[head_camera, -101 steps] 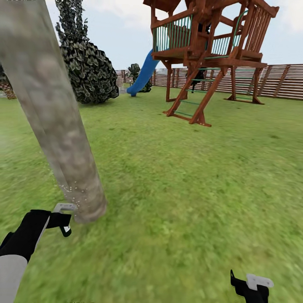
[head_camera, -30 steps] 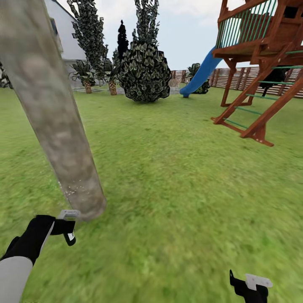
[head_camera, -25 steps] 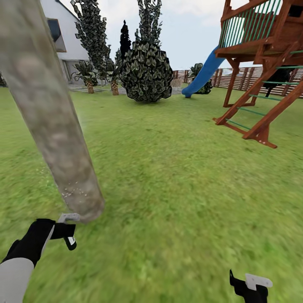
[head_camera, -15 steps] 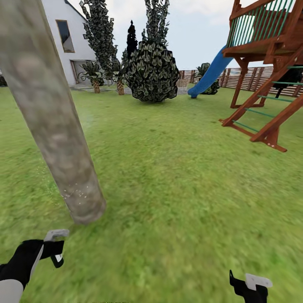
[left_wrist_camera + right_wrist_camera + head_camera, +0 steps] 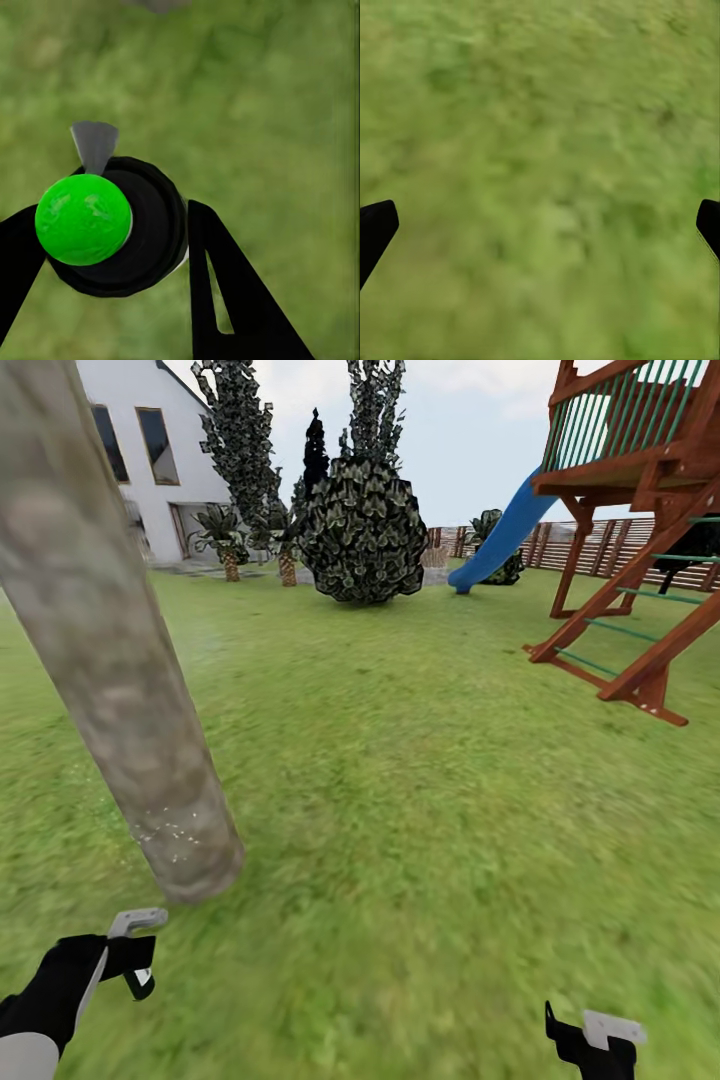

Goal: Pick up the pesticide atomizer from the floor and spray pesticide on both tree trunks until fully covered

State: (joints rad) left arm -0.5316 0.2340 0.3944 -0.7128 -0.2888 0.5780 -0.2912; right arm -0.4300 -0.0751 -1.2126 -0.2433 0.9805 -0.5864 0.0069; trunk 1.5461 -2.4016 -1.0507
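We clamp our left gripper (image 5: 112,240) on the pesticide atomizer (image 5: 112,225) near the tree trunk (image 5: 120,670), our right gripper (image 5: 540,217) spread apart over grass (image 5: 450,780).

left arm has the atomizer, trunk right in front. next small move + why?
Probably raise the left gripper and aim the atomizer higher up the tree trunk. White spray specks show just near the trunk's base, the mottled length above looks bare, and the gripper sits low, short of the base over the grass. The right gripper hangs open over grass.
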